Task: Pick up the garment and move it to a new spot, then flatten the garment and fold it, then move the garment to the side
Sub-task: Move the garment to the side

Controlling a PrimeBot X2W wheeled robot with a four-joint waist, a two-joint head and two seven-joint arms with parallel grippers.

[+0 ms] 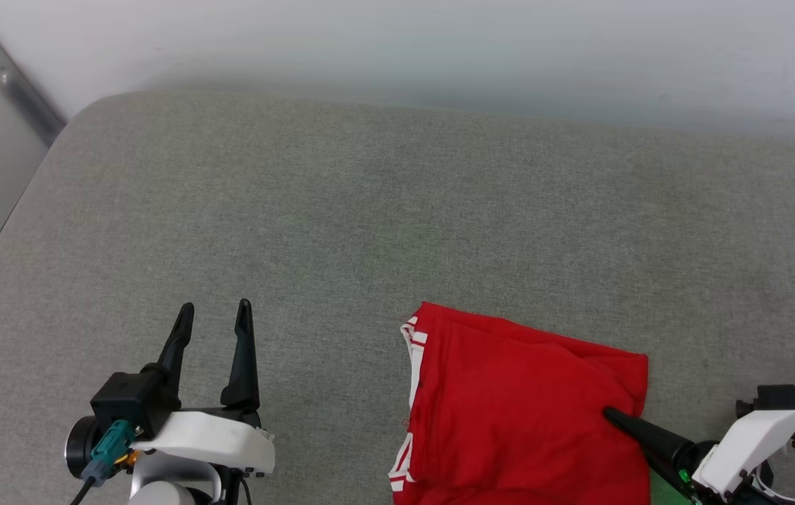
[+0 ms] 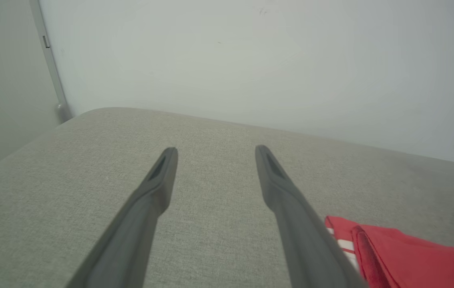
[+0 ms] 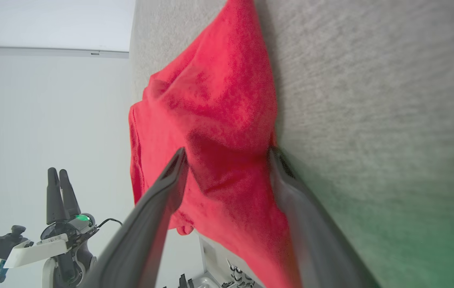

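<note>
Two long dark fingers of our right gripper (image 3: 227, 154) stand wide apart, with a bump of the red jersey (image 1: 510, 400) between them. They have not shut, so we hold nothing yet. One finger lies on top of the cloth and the other sits at its right edge, close to the grey padded top (image 1: 369, 210). The jersey lies folded at the near right of that top, and its near end runs out of the head view.

What could go wrong? If we shut on just the top layer, the fold may fall open when we move it. If we pull fast with one pinch at the corner, the jersey may drag, bunch up and lose its neat shape. It seems to lie close to the near edge, so a push the wrong way could tip it off.

Our left gripper (image 1: 216, 308) hangs at the near left, wide open and holding nothing, well apart from the jersey.
</note>
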